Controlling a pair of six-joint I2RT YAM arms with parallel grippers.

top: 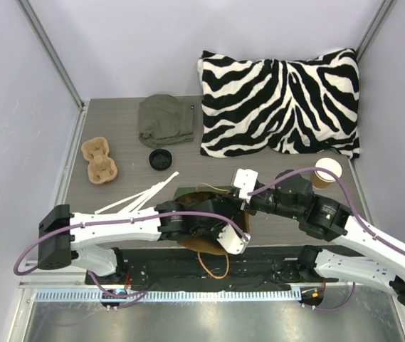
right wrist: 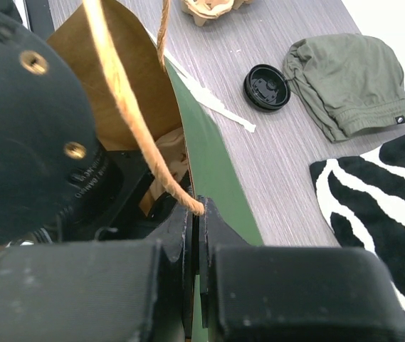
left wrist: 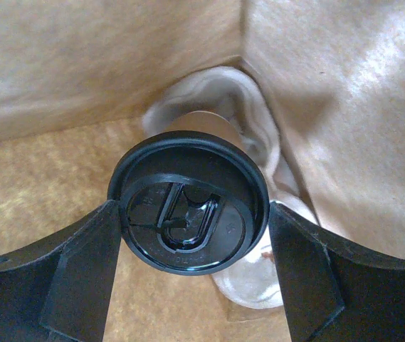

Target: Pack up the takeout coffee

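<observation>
The left end effector (left wrist: 191,224) is down inside the green bag (right wrist: 216,164), and its two fingers (left wrist: 67,271) are spread wide, one pressed against each side of the black lid of the takeout coffee (left wrist: 188,178). This looks like a grip on the cup from above. The coffee therefore sits squarely between those fingers, upright and lid toward the wrist camera. Its base is on or just over a pale two-cup carrier (left wrist: 216,92) at the bottom of the bag, with brown inner walls all round.

The right end effector (right wrist: 196,235) is clamped shut on the bag's rim beside the rope handle (right wrist: 127,107). It probably holds there to keep the mouth open and the bag steady on the bench (right wrist: 273,171) while the other arm reaches in.

Outside the bag, a loose black lid (right wrist: 266,87) and an uncapped cup (top: 328,171) lie well apart from it.
</observation>
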